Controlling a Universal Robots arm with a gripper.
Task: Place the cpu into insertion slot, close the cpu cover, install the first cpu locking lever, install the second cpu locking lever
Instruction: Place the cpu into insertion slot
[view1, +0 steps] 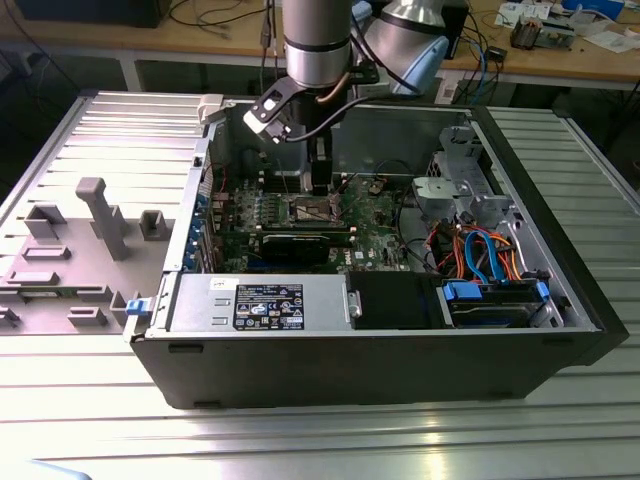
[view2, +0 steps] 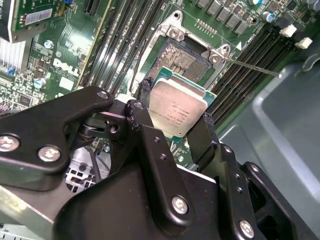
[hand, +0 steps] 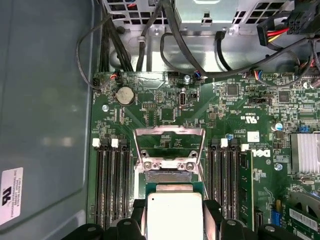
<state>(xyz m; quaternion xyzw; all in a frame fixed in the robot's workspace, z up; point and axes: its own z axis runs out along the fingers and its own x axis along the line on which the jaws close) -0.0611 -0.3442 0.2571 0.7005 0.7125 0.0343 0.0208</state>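
Observation:
In both wrist views my gripper (view2: 173, 120) (hand: 174, 214) is shut on the cpu (view2: 178, 107) (hand: 173, 216), a flat silver-topped chip pinched at two opposite edges by the black fingers (view2: 142, 127) (hand: 212, 212). The chip hangs just above the insertion slot (view2: 182, 56) (hand: 166, 176), whose brownish contact field lies bare beyond the chip's edge. The cpu cover (hand: 169, 134) stands swung up at the slot's far side. A thin wire locking lever (view2: 252, 66) sticks out free beside the slot. In the exterior view my gripper (view1: 319, 185) reaches down into the open case over the green motherboard (view1: 375, 215).
Black memory slots (hand: 111, 185) (hand: 225, 180) flank the socket on both sides. The case wall (hand: 45, 115) runs close by. Cables and a drive cage (view1: 470, 235) fill the exterior view's right, a power supply (view1: 265, 303) lies in front, and a grey fixture (view1: 95, 240) stands outside at the left.

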